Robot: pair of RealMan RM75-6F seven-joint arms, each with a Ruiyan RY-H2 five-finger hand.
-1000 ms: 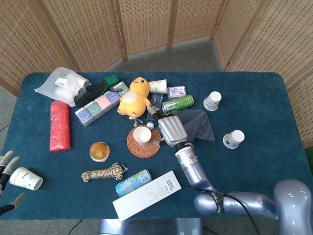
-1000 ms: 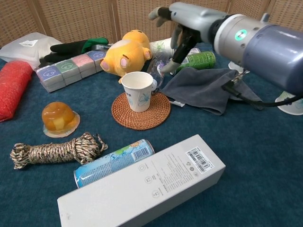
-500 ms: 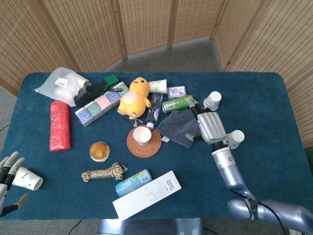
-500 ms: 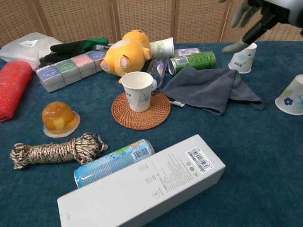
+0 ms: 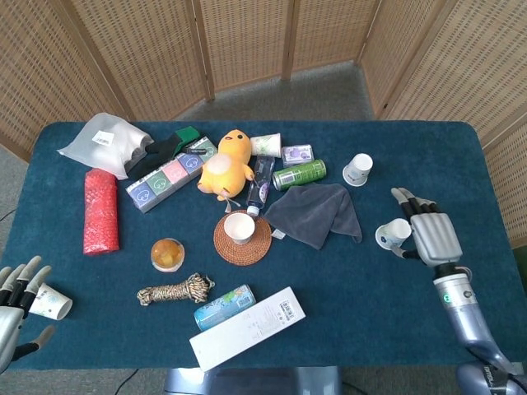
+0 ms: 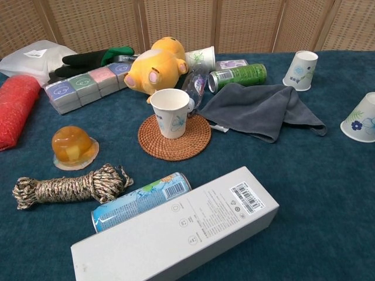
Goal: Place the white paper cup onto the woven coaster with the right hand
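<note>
A white paper cup (image 5: pixel 240 227) (image 6: pixel 171 112) stands upright on the round woven coaster (image 5: pixel 256 248) (image 6: pixel 193 142) near the table's middle. My right hand (image 5: pixel 430 234) hangs open over the right side of the table, far from the coaster and beside another paper cup (image 5: pixel 393 234) (image 6: pixel 361 118). Nothing is in its fingers. My left hand (image 5: pixel 15 306) is open at the table's front left edge, next to a paper cup (image 5: pixel 49 302) lying on its side. Neither hand shows in the chest view.
A grey cloth (image 5: pixel 315 212), green can (image 5: pixel 300 174) and yellow plush (image 5: pixel 226 164) lie around the coaster. A white box (image 5: pixel 247 327), blue can (image 5: pixel 224 306), rope bundle (image 5: pixel 174 290) and jelly cup (image 5: pixel 167 254) sit in front. An upside-down cup (image 5: pixel 357 169) stands at the back right.
My right hand has left the cup on the coaster and swung right across the grey cloth to the table's right side, out of the chest view. The left hand shifted slightly.
</note>
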